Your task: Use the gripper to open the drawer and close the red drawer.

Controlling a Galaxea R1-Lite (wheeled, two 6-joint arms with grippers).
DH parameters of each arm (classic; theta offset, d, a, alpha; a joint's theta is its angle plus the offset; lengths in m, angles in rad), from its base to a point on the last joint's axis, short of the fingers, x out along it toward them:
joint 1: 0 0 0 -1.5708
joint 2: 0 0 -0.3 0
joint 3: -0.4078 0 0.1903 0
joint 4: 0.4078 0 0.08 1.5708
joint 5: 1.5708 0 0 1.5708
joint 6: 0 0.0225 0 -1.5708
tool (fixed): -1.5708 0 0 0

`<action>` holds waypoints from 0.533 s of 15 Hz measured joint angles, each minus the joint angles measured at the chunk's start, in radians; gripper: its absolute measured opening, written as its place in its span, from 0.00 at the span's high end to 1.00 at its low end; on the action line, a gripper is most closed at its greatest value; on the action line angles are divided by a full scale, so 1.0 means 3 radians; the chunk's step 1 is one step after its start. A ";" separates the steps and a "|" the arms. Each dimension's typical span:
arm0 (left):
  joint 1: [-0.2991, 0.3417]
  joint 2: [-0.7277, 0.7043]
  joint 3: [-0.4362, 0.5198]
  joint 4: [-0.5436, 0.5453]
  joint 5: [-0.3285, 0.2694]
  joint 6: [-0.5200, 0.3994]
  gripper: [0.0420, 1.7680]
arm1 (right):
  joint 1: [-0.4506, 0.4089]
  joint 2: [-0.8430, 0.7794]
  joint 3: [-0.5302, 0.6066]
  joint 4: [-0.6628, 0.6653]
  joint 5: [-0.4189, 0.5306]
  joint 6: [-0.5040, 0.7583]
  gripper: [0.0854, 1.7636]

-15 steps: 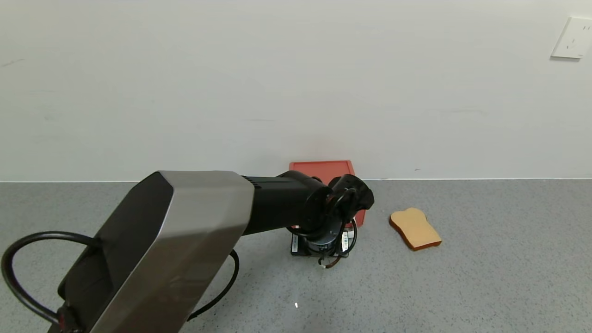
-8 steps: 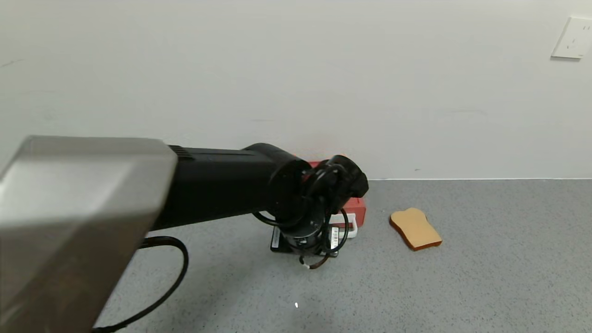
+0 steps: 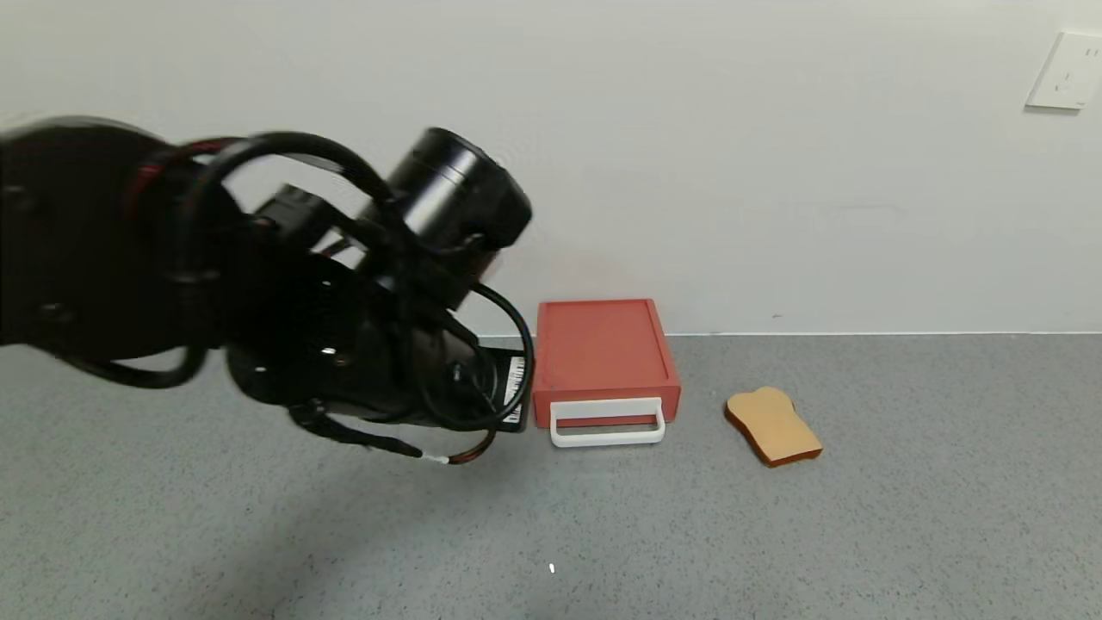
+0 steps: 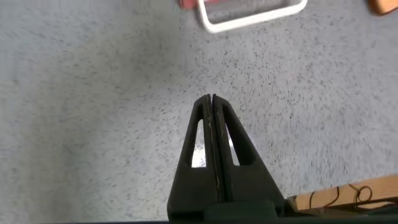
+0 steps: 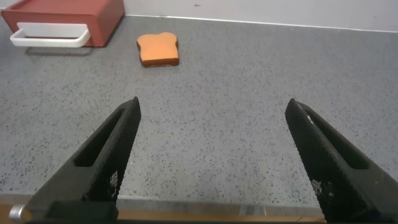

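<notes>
My left gripper hangs above the grey counter, fingers pressed together, holding nothing. Just beside it, against the wall, sits the drawer, tray pushed in (it looks light, hard, slippery plastic). I would hook its white handle. Far right, my right gripper spreads wide, idle.

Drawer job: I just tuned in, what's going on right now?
The left gripper is shut, holds nothing and hangs over the grey counter, clear of the drawer. The drawer looks closed, its white handle free in front. The toast slice lies untouched to its right. The right gripper is open and parked by the counter's near edge.
</notes>
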 joint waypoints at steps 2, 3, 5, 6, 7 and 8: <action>0.0021 -0.0404 0.0275 -0.0135 -0.0016 0.0149 0.96 | 0.0000 -0.0001 0.0000 0.0000 0.0001 -0.0001 0.03; 0.0023 -0.0609 0.0436 -0.0226 -0.0040 0.0207 0.96 | 0.0000 0.0000 0.0000 0.0000 0.0000 -0.0001 0.03; 0.0026 -0.1028 0.0792 -0.0435 -0.0076 0.0309 0.96 | 0.0001 -0.0001 0.0000 0.0000 0.0000 -0.0001 0.03; 0.0029 -0.1228 0.0952 -0.0516 -0.0084 0.0364 0.96 | 0.0001 0.0000 0.0000 0.0000 0.0000 0.0000 0.03; 0.0033 -0.1443 0.1116 -0.0584 -0.0095 0.0417 0.96 | 0.0000 -0.0001 0.0000 0.0000 0.0000 -0.0001 0.03; 0.0047 -0.1638 0.1252 -0.0646 -0.0109 0.0468 0.96 | 0.0000 -0.0001 0.0000 0.0000 0.0000 -0.0001 0.03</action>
